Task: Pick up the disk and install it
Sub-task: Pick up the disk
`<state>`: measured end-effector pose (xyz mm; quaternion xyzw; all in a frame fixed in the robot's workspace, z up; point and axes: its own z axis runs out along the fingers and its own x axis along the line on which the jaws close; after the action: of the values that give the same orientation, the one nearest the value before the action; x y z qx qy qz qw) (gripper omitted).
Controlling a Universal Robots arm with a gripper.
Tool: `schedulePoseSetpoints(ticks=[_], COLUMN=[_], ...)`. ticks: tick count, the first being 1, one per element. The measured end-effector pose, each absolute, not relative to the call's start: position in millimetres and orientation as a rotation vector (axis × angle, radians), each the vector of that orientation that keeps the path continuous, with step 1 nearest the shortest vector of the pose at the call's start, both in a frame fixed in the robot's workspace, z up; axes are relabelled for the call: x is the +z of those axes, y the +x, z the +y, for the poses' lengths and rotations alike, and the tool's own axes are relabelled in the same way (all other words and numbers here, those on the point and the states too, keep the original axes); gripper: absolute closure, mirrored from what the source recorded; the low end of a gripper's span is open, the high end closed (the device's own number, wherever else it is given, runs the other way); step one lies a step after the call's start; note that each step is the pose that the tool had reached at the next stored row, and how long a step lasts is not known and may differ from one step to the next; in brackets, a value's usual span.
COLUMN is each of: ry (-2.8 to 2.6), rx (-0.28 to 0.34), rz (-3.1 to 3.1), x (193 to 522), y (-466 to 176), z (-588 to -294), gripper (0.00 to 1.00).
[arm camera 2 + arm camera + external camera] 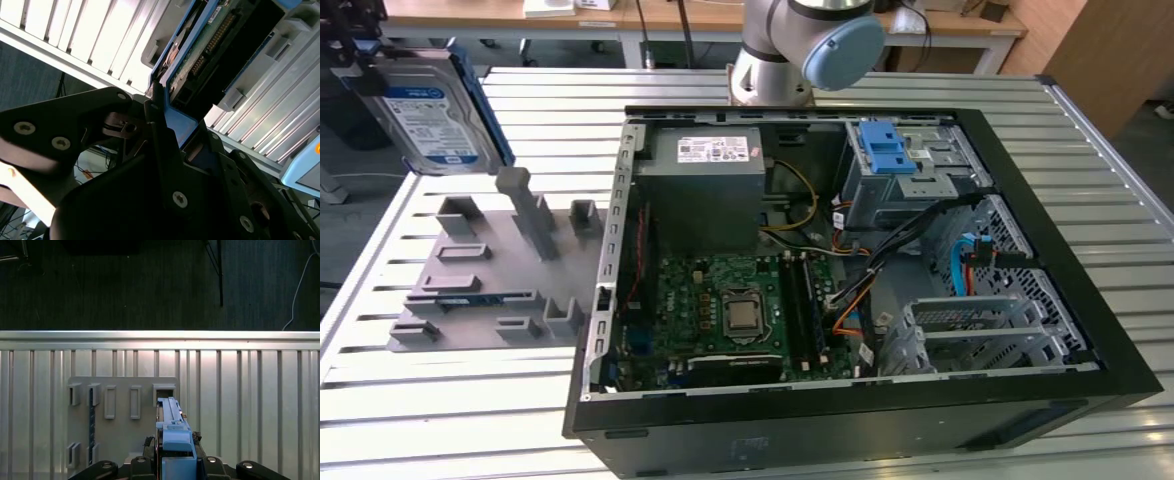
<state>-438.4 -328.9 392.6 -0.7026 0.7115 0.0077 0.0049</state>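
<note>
A big silver bench [454,420] with long grooves carries everything. On it, toward the exterior view's right, lies a big black computer case [854,432] with its top side open. The grey arm [807,40] stands behind the case.

Inside the case sit a grey power box [707,190] with a white sticker, a green board [727,310], a silver cage [901,175] with a blue latch, and many wires [854,250].

Just beside the case, on the exterior view's left, a flat grey holder [480,270] rests on the bench. It has upright posts and slots.

The disk [434,115] is up in the air at the exterior view's far left. It hangs above the far end of the holder and does not touch it. It stands on edge, a bit tilted. Its blue-and-white label faces the exterior camera, and a blue frame runs round its edges. In the first wrist view the disk is seen edge-on, with the holder's slots and the bench under it.

In the second wrist view the tool [176,122] pinches one end of the disk by its blue frame, with a black finger [155,112] pressed on each side. The disk's green underside shows there too.
</note>
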Motion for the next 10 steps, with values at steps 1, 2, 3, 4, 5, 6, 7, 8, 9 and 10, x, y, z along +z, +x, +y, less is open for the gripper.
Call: schedulePoseSetpoints(ticks=[1,2,3,4,5,6,7,8,9,10], ry=[-2.201,-2.201,-2.201,-2.201,-2.201,-2.201,-2.201,-2.201,-2.201,-2.201], rx=[0.024,0.024,0.024,0.024,0.024,0.024,0.024,0.024,0.024,0.024], rz=[2.228,2.228,2.228,2.228,2.228,2.228,2.228,2.228,2.228,2.228], x=[393.0,393.4,393.8,395.7,396.0,396.3,396.6,397.0,397.3,397.6], y=[-438.4,-438.4,-438.4,-438.4,-438.4,-438.4,-438.4,-438.4,-438.4,-438.4], z=[-328.9,-329.0,-328.9,-329.0,-328.9,-328.9,-329.0,-328.9,-328.9,-328.9], gripper=[0.64,0.64,0.64,0.64,0.64,0.64,0.64,0.64,0.64,0.64])
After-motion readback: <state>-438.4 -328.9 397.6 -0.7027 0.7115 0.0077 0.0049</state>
